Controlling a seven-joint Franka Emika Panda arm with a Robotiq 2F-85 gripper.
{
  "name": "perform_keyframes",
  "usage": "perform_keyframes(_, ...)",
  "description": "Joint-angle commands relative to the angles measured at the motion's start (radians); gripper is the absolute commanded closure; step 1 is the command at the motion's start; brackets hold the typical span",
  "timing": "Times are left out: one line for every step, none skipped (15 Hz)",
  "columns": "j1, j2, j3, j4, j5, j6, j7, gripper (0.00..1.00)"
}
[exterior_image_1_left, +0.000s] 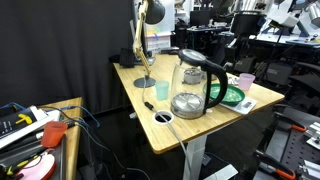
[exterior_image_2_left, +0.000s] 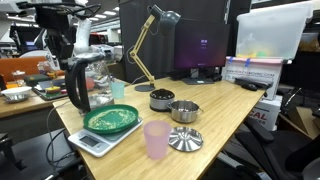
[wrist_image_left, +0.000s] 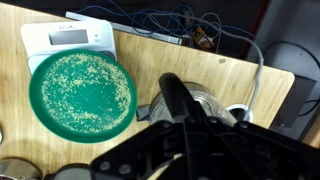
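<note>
The gripper hung with its fingers closed on nothing, just above the kettle at lower right of the wrist view. A green plate sat on a scale at upper left.

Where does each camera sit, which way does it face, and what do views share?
In an exterior view: set back off a corner, facing the light wooden table and clear glass kettle with a black handle; robot's body not clearly discernible.
In an exterior view: low at the table's edge by the translucent pink cup; black arm enters top left, claw at the kettle's handle.
Wrist view: looks straight down; claw closed on nothing above the kettle, round green plate on a white scale below.
Shared: kettle and plate, all three.
</note>
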Motion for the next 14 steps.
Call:
perform_keyframes(0.030,0.103,-0.003,0.002,0.073,0.111,-0.030,1.00)
perform_keyframes(0.036,0.117,-0.005,0.003,0.089,0.131,-0.036,1.00)
perform_keyframes(0.037,0.137,-0.006,0.003,0.101,0.150,-0.041,1.00)
perform_keyframes(0.037,0.151,-0.008,0.002,0.109,0.162,-0.045,1.00)
perform_keyframes(0.032,0.166,-0.008,-0.004,0.108,0.177,-0.046,1.00)
perform_keyframes(0.031,0.168,-0.007,-0.006,0.110,0.166,-0.047,1.00)
perform_keyframes(0.029,0.154,-0.005,-0.006,0.107,0.149,-0.042,0.74)
perform_keyframes(0.025,0.144,-0.002,-0.005,0.102,0.140,-0.033,0.73)
perform_keyframes(0.024,0.111,-0.002,-0.003,0.096,0.115,-0.032,0.67)
perform_keyframes(0.020,0.059,0.000,0.000,0.091,0.086,-0.021,0.61)
perform_keyframes(0.016,0.008,0.000,0.005,0.087,0.069,-0.013,0.54)
perform_keyframes(0.013,-0.040,-0.001,0.013,0.083,0.053,-0.008,0.47)
perform_keyframes(0.007,-0.105,-0.004,0.022,0.080,0.034,-0.003,0.39)
perform_keyframes(0.001,-0.186,-0.004,-0.003,0.075,0.020,0.005,0.33)
